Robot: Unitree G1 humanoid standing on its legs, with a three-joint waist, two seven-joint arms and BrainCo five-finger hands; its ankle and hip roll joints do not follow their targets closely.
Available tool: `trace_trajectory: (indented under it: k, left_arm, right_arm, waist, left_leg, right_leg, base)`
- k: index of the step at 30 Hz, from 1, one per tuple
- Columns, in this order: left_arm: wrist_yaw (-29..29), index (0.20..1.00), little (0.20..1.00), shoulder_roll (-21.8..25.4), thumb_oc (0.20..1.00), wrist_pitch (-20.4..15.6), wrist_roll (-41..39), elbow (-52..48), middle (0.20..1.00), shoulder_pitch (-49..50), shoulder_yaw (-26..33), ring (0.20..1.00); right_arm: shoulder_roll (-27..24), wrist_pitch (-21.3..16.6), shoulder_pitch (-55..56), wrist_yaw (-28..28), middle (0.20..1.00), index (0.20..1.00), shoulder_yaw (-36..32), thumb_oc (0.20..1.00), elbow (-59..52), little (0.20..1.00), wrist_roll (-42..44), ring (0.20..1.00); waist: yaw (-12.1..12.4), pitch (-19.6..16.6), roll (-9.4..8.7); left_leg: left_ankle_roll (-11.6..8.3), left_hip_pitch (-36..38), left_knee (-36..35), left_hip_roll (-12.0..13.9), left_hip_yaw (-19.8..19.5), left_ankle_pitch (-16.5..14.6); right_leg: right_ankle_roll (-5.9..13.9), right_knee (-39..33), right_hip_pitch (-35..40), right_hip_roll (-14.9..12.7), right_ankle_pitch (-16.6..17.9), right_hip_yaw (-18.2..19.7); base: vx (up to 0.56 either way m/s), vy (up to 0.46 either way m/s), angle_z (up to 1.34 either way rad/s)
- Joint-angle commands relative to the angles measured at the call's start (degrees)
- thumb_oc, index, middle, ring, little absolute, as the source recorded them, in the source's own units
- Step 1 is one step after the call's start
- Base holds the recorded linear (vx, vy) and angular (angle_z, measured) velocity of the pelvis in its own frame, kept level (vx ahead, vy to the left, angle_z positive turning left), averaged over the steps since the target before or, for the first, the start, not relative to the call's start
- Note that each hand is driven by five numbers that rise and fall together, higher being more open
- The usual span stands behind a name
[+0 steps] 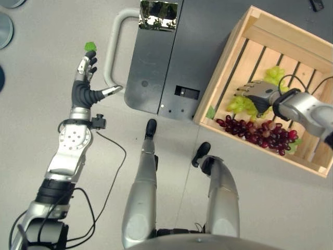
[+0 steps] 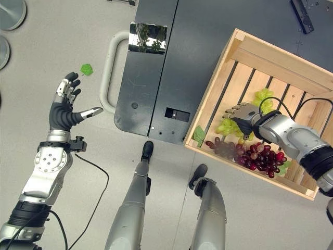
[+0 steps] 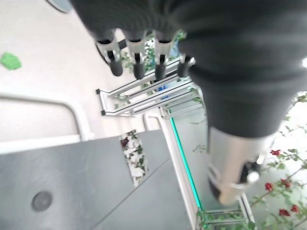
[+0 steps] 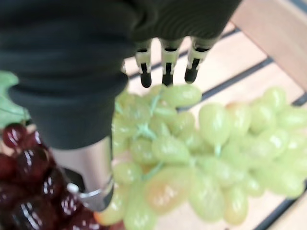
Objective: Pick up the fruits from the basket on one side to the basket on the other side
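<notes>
Inside the wooden crate (image 2: 223,83), on its slatted floor, lies the bunch of green grapes (image 2: 260,100), a loose cluster of smooth, pale, oval berries on thin green stems. Its long axis runs from the crate's near-left part toward its far-right part, one end showing beside the right hand's fingertips, the other beyond the hand. Just nearer the robot, along the crate's front wall, stretches the bunch of dark red grapes (image 2: 260,155), round glossy berries in a long lumpy heap parallel to that wall, touching the green bunch where the two meet. A green leaf (image 2: 199,135) sits at the crate's near-left corner.

The right hand (image 2: 242,115) hovers directly over the middle of the green bunch, palm down, dark ribbed cover toward the near side; in its wrist view the fingers (image 4: 165,67) hang fairly straight with dark tips just above the berries, thumb alongside, not closed round anything.

The crate is pale raw timber with plank walls and gaps between its floor slats; it rests on a dark grey flat platform (image 2: 151,78) with a light grey tubular handle (image 2: 108,67) looping off its left edge.

Well apart on the left, the left hand (image 2: 63,109) is held above the grey floor, fingers spread and relaxed, holding nothing. A small green leaf (image 2: 86,69) lies on the floor beyond it.
</notes>
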Motion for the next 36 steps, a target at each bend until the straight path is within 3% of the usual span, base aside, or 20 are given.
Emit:
trace_trajectory:
  k: [1,5,6,7,8,23,24,25,27,28,30,33,34,36]
  left_arm:
    - [1.19,1.000,1.000,-2.04,1.000,-3.79,-0.20,-4.19,1.000,-1.39,1.11,1.000]
    - [1.54,1.000,1.000,-3.37,1.000,-3.82,-0.26,-4.39,1.000,-1.03,0.55,1.000]
    - [1.58,1.000,1.000,-3.54,1.000,-3.82,-0.28,-4.42,1.000,-0.96,0.47,1.000]
    - [1.56,1.000,1.000,-3.75,1.000,-3.76,-0.25,-4.50,1.000,-0.92,0.50,1.000]
    - [1.51,1.000,1.000,-3.91,1.000,-3.68,-0.12,-4.56,1.000,-0.90,0.40,1.000]
    - [1.96,1.000,1.000,-5.25,1.000,-3.72,0.19,-5.66,1.000,-1.02,0.07,1.000]
    - [2.04,1.000,1.000,-5.25,1.000,-3.75,0.31,-5.79,1.000,-1.34,0.18,1.000]
    - [1.99,1.000,1.000,-5.43,1.000,-3.70,0.29,-5.77,1.000,-1.08,0.18,1.000]
    - [1.90,1.000,1.000,-5.39,1.000,-3.65,0.23,-5.89,1.000,-0.77,0.28,1.000]
    - [1.79,1.000,1.000,-5.40,1.000,-3.71,0.16,-6.06,1.000,-0.77,0.49,1.000]
    - [1.39,1.000,1.000,-5.39,1.000,-3.69,0.02,-6.03,1.000,-0.63,0.45,1.000]
    - [1.29,1.000,1.000,-5.52,1.000,-3.64,-0.41,-6.13,1.000,-0.58,0.85,1.000]
    - [1.29,1.000,1.000,-5.53,1.000,-3.60,-0.43,-6.05,1.000,-0.40,0.69,1.000]
    - [0.37,1.000,1.000,-5.44,1.000,-3.69,-1.20,-6.11,1.000,0.11,1.44,1.000]
  right_arm:
    - [0.55,1.60,-0.66,-1.67,1.000,1.000,1.14,1.000,2.98,1.000,-1.75,1.000]
    - [3.59,2.82,1.71,-2.39,1.000,1.000,-0.36,1.000,6.36,1.000,-2.96,1.000]
    - [4.00,2.96,2.10,-2.51,0.699,0.699,-0.63,0.699,6.67,0.699,-2.99,0.699]
    - [4.40,3.13,2.49,-2.62,0.551,0.551,-0.96,0.551,6.85,0.551,-3.05,0.551]
    - [4.84,3.26,3.02,-2.72,0.200,0.200,-1.27,0.200,7.04,0.200,-3.17,0.200]
    - [7.43,4.13,6.15,-4.02,0.200,0.200,-5.02,0.200,7.26,0.200,-1.45,0.200]
    - [8.09,4.39,6.39,-4.57,0.200,0.200,-6.20,0.200,7.40,0.200,-0.40,0.200]
    - [8.35,4.56,6.71,-4.84,0.200,0.200,-6.64,0.200,7.53,0.200,0.19,0.200]
    - [8.46,4.68,7.03,-5.08,0.200,0.200,-7.28,0.200,7.17,0.200,0.66,0.200]
    - [8.50,4.68,7.05,-5.24,0.200,0.200,-7.78,0.200,6.71,0.200,1.10,0.200]
    - [8.71,4.64,7.33,-5.83,0.200,0.200,-9.05,0.200,4.92,0.200,3.00,0.200]
    - [10.37,5.30,9.74,-7.06,0.200,0.200,-15.21,0.200,1.65,0.200,11.43,0.200]
    - [10.34,5.33,10.16,-6.97,0.200,0.200,-15.29,0.200,1.50,0.200,11.45,0.200]
    - [11.91,4.42,13.18,-7.41,0.200,0.200,-22.31,0.200,-3.74,0.200,22.61,0.200]
  waist:
    - [-0.74,-0.57,2.22]
    - [-0.76,-0.57,2.94]
    - [-0.78,-0.57,3.03]
    - [-0.82,-0.57,3.09]
    - [-0.85,-0.57,3.13]
    - [-1.36,-0.57,2.94]
    - [-1.36,-0.57,2.98]
    - [-1.46,-0.57,2.92]
    - [-1.38,-0.57,2.86]
    - [-1.26,-0.57,2.87]
    - [-1.31,-0.57,2.74]
    - [-1.45,-0.57,2.70]
    - [-1.46,-0.57,2.61]
    - [-1.61,-0.57,2.32]
  left_leg:
    - [3.85,0.68,5.32,-1.15,-0.12,-8.35]
    - [3.97,-0.19,5.57,-1.49,-0.18,-8.43]
    - [3.98,-0.27,5.58,-1.49,-0.19,-8.43]
    - [4.02,-0.41,5.58,-1.54,-0.18,-8.45]
    - [4.06,-0.49,5.60,-1.59,-0.19,-8.48]
    - [4.46,-0.09,5.22,-1.71,-0.17,-8.78]
    - [4.62,-1.12,4.90,-1.77,-0.04,-7.15]
    - [4.47,0.09,4.95,-1.73,-0.20,-8.51]
    - [4.46,0.53,4.61,-1.66,-0.18,-8.42]
    - [4.64,-0.26,4.25,-1.70,-0.01,-6.96]
    - [4.50,1.99,3.78,-1.64,-0.18,-8.16]
    - [4.65,2.43,3.14,-1.70,-0.10,-6.49]
    - [4.49,3.67,3.27,-1.60,-0.26,-8.02]
    - [4.62,5.11,2.31,-1.65,-0.02,-6.50]
  right_leg:
    - [3.34,-6.50,-1.09,1.01,5.64,0.49]
    - [3.44,-5.72,-2.01,0.66,5.36,0.60]
    - [3.40,-5.62,-2.18,0.65,5.32,0.66]
    - [3.37,-5.51,-2.35,0.69,5.26,0.71]
    - [3.36,-5.29,-2.60,0.66,5.22,0.75]
    - [3.61,-6.17,-2.31,0.68,5.50,1.25]
    - [3.00,-6.91,-3.05,0.48,7.25,0.44]
    - [3.59,-6.52,-2.02,0.71,5.85,1.11]
    - [3.60,-6.88,-1.53,0.78,5.96,1.02]
    - [2.99,-7.52,-2.12,0.62,7.48,0.30]
    - [3.65,-7.51,-0.16,0.83,6.25,0.83]
    - [2.99,-8.56,0.80,0.59,8.06,-0.13]
    - [3.61,-8.04,1.79,0.77,6.45,0.55]
    - [3.00,-9.51,3.93,0.68,8.18,-0.63]
  base:
    - [0.01,0.009,-0.05]
    - [0.00,0.000,0.00]
    - [0.00,0.000,0.00]
    - [0.01,0.002,0.03]
    - [0.00,0.000,0.00]
    - [-0.01,0.002,0.00]
    - [-0.01,0.000,0.05]
    - [-0.02,0.007,0.06]
    - [-0.01,0.005,0.03]
    - [-0.08,0.036,0.04]
    - [-0.01,0.006,0.02]
    - [0.00,0.005,0.01]
    - [0.00,0.000,0.00]
    - [-0.03,0.023,0.05]
